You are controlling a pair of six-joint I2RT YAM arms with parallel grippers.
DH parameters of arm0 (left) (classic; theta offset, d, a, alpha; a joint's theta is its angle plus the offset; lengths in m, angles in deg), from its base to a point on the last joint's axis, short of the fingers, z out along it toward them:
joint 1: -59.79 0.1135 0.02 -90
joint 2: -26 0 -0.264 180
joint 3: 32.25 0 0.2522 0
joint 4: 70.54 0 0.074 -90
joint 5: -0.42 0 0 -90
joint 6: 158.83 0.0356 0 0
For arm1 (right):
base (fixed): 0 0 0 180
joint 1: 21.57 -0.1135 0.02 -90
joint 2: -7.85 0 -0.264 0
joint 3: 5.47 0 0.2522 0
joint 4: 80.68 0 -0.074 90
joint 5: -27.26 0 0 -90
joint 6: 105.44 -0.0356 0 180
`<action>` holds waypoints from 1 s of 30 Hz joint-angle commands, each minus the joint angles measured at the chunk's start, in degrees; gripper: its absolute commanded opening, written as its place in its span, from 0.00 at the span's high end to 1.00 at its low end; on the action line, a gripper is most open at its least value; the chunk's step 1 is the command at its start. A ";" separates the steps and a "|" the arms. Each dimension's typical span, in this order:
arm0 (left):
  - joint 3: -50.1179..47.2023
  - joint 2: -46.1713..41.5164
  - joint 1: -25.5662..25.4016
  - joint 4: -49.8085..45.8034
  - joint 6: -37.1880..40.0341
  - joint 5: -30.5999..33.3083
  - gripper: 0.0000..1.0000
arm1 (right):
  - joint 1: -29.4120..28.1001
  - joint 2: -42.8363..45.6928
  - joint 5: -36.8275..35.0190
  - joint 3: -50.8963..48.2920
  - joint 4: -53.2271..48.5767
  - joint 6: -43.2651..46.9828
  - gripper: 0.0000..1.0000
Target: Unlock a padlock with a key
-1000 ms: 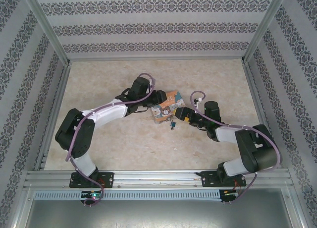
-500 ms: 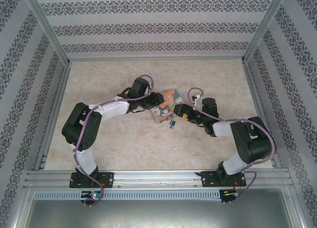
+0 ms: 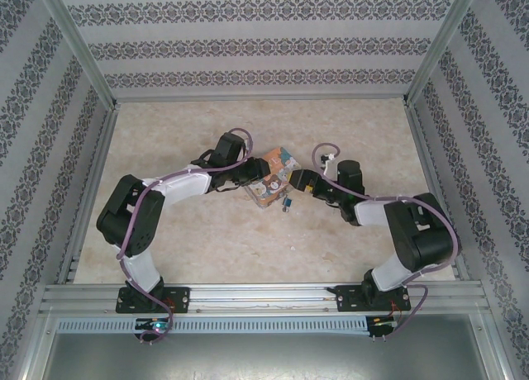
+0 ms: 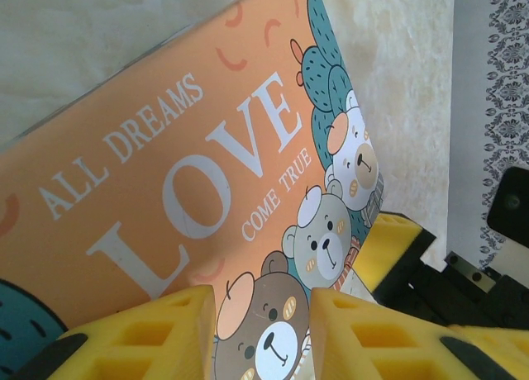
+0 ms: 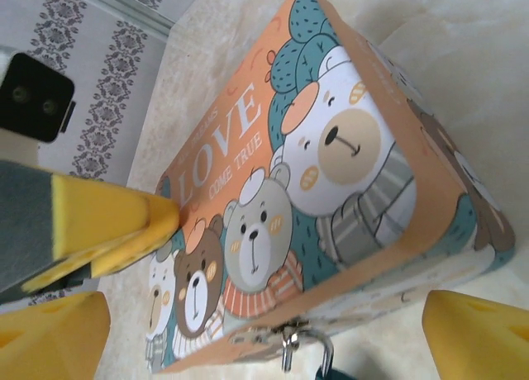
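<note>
Both sides are set: the left end effector [image 4: 260,301] clamps the tin [image 4: 165,190], the right end effector [image 5: 264,330] gapes beside the padlock [image 5: 318,355], probably clamping the tin too next.

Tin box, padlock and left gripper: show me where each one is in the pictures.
tin box [image 5: 339,149]: right wrist view, on the white bear printed on its lid.
padlock [image 5: 326,362]: right wrist view, on its silver shackle loop.
left gripper [image 4: 263,334]: left wrist view, midway between its two yellow tips.

Patterned wallpaper walls [image 3: 264,45] enclose a beige marbled tabletop [image 3: 207,239].
</note>
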State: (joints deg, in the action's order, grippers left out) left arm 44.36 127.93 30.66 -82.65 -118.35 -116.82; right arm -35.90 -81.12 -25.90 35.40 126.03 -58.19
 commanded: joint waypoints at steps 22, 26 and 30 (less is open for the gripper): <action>-1.85 -1.12 1.09 -2.61 0.03 -1.22 0.68 | -2.96 -0.77 3.00 -1.55 -4.92 11.30 0.37; -2.30 -1.25 1.10 -2.53 -0.24 -0.97 0.68 | -3.60 -2.96 3.53 -0.25 -4.02 11.71 0.39; -2.51 -1.42 1.06 -2.50 -0.23 -0.91 0.68 | -3.91 -5.73 4.88 1.34 -3.60 11.86 0.41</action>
State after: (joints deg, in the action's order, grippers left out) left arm 43.53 127.45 31.03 -82.59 -118.37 -117.65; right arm -39.09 -85.10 -22.56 35.06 120.52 -48.00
